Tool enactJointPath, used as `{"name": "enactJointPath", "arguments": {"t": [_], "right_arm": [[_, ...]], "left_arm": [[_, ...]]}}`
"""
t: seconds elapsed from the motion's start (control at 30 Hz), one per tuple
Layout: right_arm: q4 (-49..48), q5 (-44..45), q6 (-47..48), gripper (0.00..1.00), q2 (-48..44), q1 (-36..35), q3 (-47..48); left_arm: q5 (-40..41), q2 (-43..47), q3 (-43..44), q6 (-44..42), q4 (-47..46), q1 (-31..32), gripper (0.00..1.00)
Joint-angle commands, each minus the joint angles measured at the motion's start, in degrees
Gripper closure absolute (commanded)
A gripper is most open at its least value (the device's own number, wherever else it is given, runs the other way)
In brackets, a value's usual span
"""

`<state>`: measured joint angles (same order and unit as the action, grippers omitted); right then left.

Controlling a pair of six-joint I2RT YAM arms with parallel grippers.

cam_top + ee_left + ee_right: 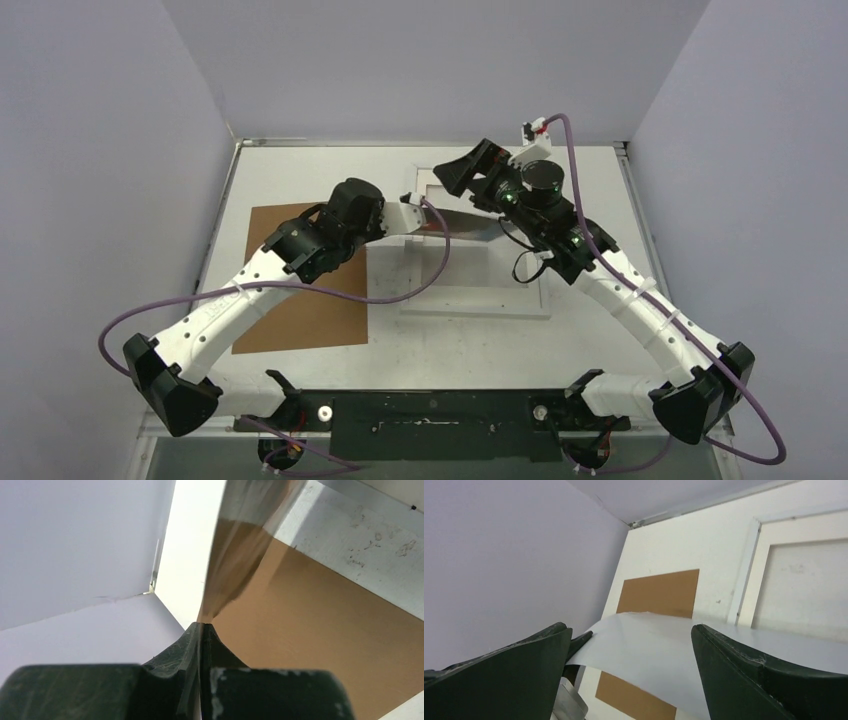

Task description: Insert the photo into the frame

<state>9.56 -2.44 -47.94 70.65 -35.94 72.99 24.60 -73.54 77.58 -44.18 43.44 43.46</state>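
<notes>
Thin rectangular photo print point(240, 565) looked like glossy paper, mirror-smooth, reflecting brown at top centre of the left wrist view. Its other face was plain, pale and smooth. Flat brown cardboard board point(300, 320) was matt and even. White rectangular picture frame point(475, 300) was matt and smooth. White table top point(360, 545), upper right, was scratched and stained. Left gripper point(201, 626) and right gripper point(631, 629) were dark green plastic, scuffed.
</notes>
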Motion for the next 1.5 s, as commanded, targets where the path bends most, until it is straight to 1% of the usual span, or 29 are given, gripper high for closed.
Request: {"name": "enactJointPath", "arguments": {"t": [0.0,0.13,0.23,0.33,0.4,0.47,0.53,0.63,0.77,0.93,1.03,1.2,1.33,1.47], "right_arm": [[1.6,0.3,-7.3,0.03,-0.7,-1.2,-3.1],[5.9,2.3,-8.4,0.01,-1.4,-2.3,-3.4],[8.4,5.7,-6.7,0.02,-1.4,-2.7,-0.4],[13.1,9.0,-1.9,0.02,0.4,-1.4,7.7],[17.2,13.0,1.9,0.02,1.5,-1.2,14.2],[19.4,16.2,3.9,0.02,1.5,-1.2,17.9],[19.7,17.9,4.3,0.02,0.9,-1.1,19.0],[19.4,17.3,3.5,0.02,0.7,-1.2,18.8],[17.7,15.2,1.4,0.02,1.0,-1.1,16.9],[14.5,10.5,-2.8,0.06,1.6,-1.1,13.4],[12.6,8.0,-6.0,0.09,1.6,-1.4,9.9],[13.5,7.5,-7.7,0.1,0.7,-3.2,5.4],[13.2,7.0,-10.8,0.1,-1.8,-4.7,-0.2],[11.9,6.0,-14.6,0.09,-2.1,-5.4,-4.8]], "left_arm": [[2.4,-0.9,-0.9,1.8,-2.9,0.2,1.0],[1.3,-2.6,-0.4,3.9,-1.8,0.0,1.0],[0.2,-4.2,2.7,5.3,-0.1,-0.6,1.0],[-0.8,-5.7,6.5,7.2,1.8,-1.8,1.0],[-1.6,-7.3,10.1,9.5,4.6,-3.7,1.0],[-2.5,-9.1,13.9,12.8,7.3,-6.8,1.0],[-3.5,-9.9,16.4,14.4,8.6,-10.3,1.0],[-3.8,-10.3,18.8,16.1,9.0,-14.8,1.0],[-2.2,-9.5,21.0,17.3,9.4,-16.0,1.0],[-1.6,-7.3,17.5,18.9,9.8,-15.5,1.0],[-1.6,-6.6,12.5,21.1,10.6,-14.3,1.0],[-6.1,-6.7,4.1,25.9,11.7,-13.7,1.0],[-9.1,-7.6,2.7,30.8,11.7,-13.7,1.0],[-8.4,-5.4,0.3,31.7,8.5,-11.5,1.0]]}}
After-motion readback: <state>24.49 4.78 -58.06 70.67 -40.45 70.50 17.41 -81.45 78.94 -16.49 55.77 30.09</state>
